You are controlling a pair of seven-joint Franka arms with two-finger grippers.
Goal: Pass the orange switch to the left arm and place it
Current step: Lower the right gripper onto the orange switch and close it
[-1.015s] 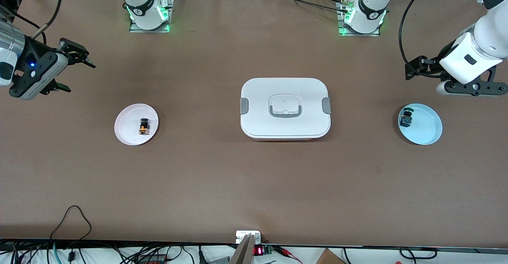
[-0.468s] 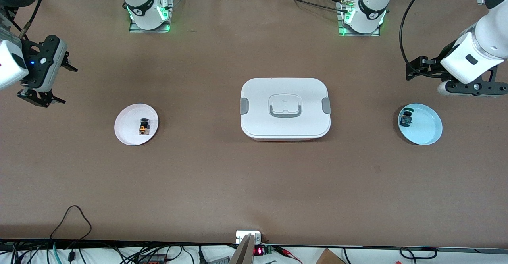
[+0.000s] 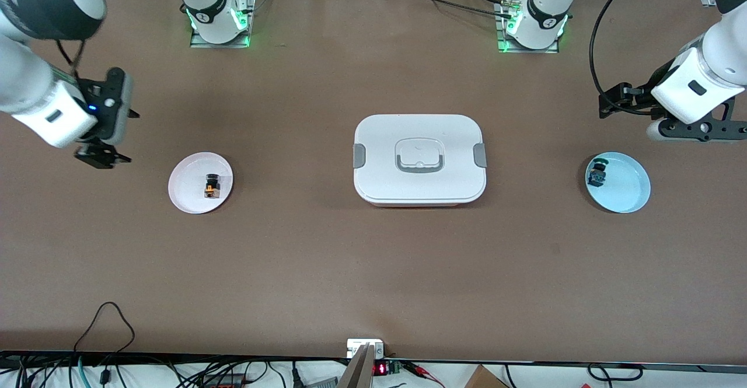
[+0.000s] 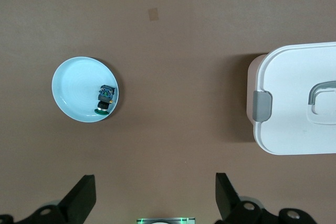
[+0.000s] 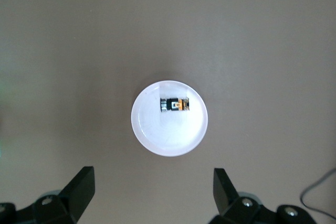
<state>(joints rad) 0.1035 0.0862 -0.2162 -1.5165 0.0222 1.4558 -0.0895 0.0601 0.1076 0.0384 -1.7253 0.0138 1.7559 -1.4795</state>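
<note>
Both fingers spread, well above orange switch.

The right hand is being swung over the tabletop toward the white plate, apparently turned downward; the left hand is being shifted only slightly.

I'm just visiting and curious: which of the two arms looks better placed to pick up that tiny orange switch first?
The right arm. Its open right gripper hangs beside the pink plate holding the orange switch. The left gripper, also open, waits near the blue plate, with the white box lying between it and the switch.
</note>
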